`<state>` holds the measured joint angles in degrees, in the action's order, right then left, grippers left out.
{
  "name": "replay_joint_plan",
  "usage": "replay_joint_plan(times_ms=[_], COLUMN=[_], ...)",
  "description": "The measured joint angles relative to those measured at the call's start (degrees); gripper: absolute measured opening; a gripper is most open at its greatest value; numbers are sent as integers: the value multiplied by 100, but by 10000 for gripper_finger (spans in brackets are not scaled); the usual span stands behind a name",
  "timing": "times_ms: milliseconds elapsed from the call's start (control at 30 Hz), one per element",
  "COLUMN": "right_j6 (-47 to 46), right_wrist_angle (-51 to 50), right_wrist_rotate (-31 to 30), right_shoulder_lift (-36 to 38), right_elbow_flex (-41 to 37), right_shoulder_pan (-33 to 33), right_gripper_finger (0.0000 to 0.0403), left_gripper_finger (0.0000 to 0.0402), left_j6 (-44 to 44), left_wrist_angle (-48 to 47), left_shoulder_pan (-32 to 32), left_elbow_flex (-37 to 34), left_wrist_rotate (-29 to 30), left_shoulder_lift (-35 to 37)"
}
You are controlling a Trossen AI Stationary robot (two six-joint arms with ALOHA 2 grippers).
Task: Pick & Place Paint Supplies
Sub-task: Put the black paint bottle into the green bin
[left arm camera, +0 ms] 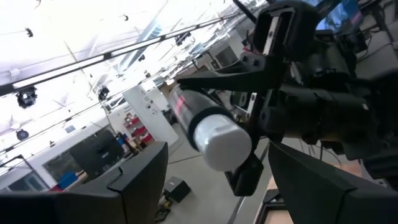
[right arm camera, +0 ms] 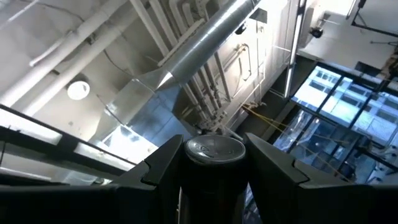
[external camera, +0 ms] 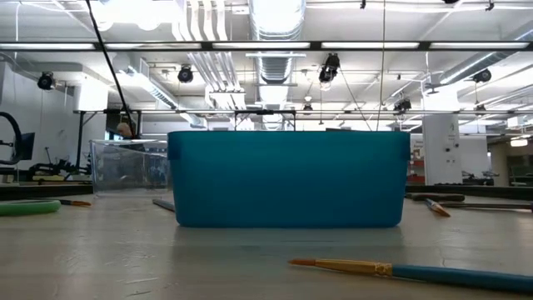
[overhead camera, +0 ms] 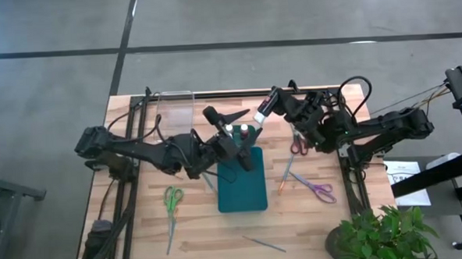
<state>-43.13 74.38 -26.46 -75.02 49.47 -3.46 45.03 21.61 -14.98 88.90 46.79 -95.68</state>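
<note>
Taking the teal tray (overhead camera: pixel 242 190) as the landmark: it sits near the middle of the wooden table (overhead camera: pixel 142 235), with its long side running from the near edge to the far edge. Between the tray and the near edge lies one thin brush (overhead camera: pixel 265 243), with bare wood around it. Left of the tray lie green-handled scissors (overhead camera: pixel 172 199), well apart from it. Right of the tray lie a second brush (overhead camera: pixel 287 172) and purple-handled scissors (overhead camera: pixel 320 190), and a little farther back red-handled scissors (overhead camera: pixel 298 147).

At the far end of the tray stand two small bottles, both with white caps; whether they stand inside the tray or just behind it cannot be told.

The left gripper (overhead camera: pixel 229 115) is above the far end of the tray, with its jaws spread wide and nothing between them. Just right of it, the right gripper (overhead camera: pixel 270 102) is raised over the table and grips a paint bottle (overhead camera: pixel 262 111) with a white cap, its fingers (right arm camera: pixel 158 168) closed on both sides of the bottle body. The bottle's cap points toward the left gripper.

Behind and left of the tray, at the far table edge, stands a clear plastic box (overhead camera: pixel 173 110); its content does not show.
</note>
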Motion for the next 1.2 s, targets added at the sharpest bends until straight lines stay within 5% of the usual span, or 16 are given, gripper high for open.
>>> replay_joint_plan(times_ms=[433,900,1200], right_j6=[-18,-170,-195], right_wrist_angle=[-45,-141,-140], right_wrist_rotate=[247,271,273], right_shoulder_lift=[48,38,39], right_elbow_flex=[0,2,2], right_shoulder_pan=[15,17,17], right_gripper_finger=[151,151,151], left_gripper_finger=[281,170,150], left_j6=[-203,-218,-216], left_wrist_angle=[0,109,129], left_shoulder_pan=[121,175,192], left_elbow_flex=[0,-2,-2], left_wrist_rotate=[-311,-311,-307], left_shoulder_lift=[0,0,4])
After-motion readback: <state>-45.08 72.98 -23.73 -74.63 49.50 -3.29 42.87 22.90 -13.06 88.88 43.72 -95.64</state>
